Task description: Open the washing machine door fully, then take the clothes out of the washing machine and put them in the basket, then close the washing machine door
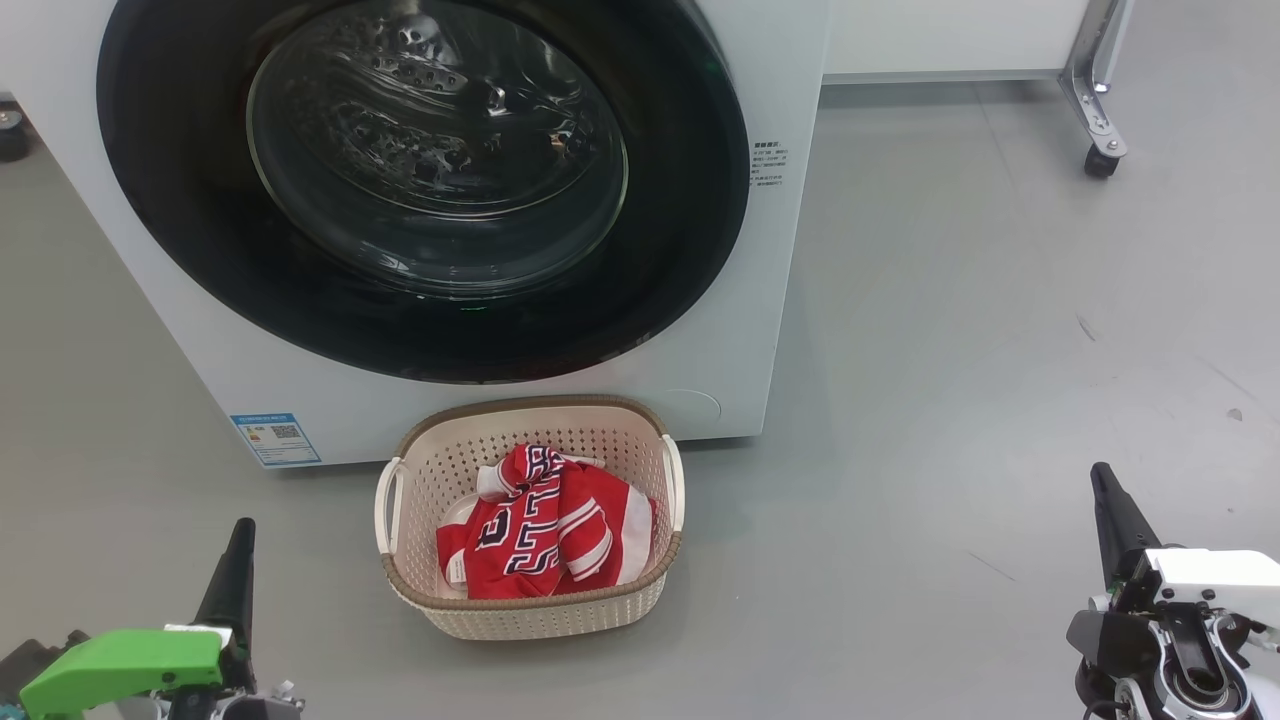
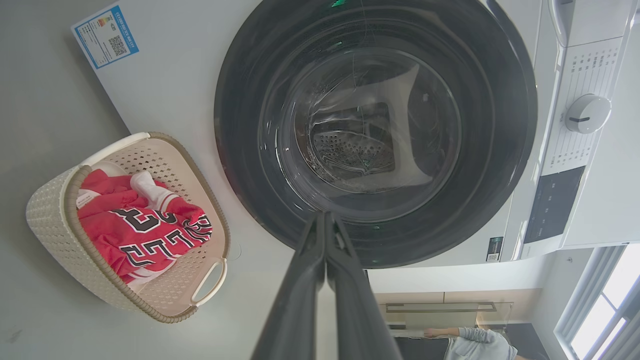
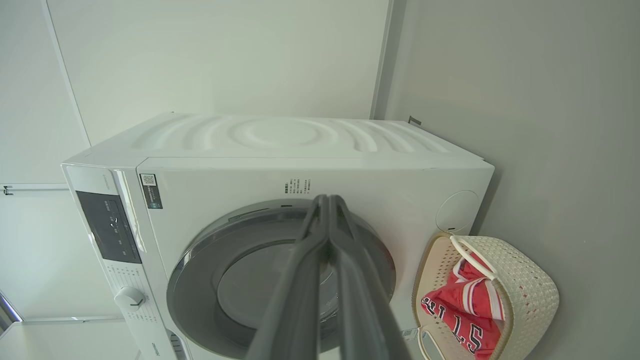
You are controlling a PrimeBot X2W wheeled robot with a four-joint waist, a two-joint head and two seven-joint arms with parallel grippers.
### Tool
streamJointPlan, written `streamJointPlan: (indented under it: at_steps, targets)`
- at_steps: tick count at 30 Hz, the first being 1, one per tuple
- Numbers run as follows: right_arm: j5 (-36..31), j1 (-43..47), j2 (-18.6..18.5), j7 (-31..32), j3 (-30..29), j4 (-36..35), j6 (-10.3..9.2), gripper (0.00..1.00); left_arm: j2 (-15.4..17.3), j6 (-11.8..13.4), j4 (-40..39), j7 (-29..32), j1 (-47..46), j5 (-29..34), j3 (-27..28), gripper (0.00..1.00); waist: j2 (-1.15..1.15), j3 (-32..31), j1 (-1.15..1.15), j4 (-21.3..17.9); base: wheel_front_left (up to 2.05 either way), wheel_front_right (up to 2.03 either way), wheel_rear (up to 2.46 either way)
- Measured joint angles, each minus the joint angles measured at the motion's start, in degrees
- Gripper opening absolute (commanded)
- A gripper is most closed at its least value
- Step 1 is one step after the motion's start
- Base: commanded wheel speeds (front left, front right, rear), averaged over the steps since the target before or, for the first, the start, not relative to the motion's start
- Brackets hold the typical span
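Observation:
The white washing machine fills the upper left of the head view, and its round black-ringed glass door sits shut flat against the front. On the floor in front stands the cream basket with the red striped clothes lying inside. My left gripper is low at the left, shut and empty. My right gripper is low at the right, also shut and empty. In the left wrist view my gripper points at the door, with the basket to the left. In the right wrist view my gripper points at the machine.
Grey floor spreads to the right of the machine. A metal leg on a caster stands at the far right. A blue label is low on the machine's front. A person's arm and sleeve show far off in the left wrist view.

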Motion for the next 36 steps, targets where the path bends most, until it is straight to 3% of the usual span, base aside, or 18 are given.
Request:
streamJointPlan:
  at_steps: [36]
  targets:
    - [0.0, -0.03, 0.11, 0.19, -0.19, 0.22, 0.3, 0.0, -0.13, -0.01, 0.27, 0.15, -0.35, 0.0, 0.16, 0.0, 0.0, -0.01, 0.0, 0.0, 0.0, 0.0, 0.0]
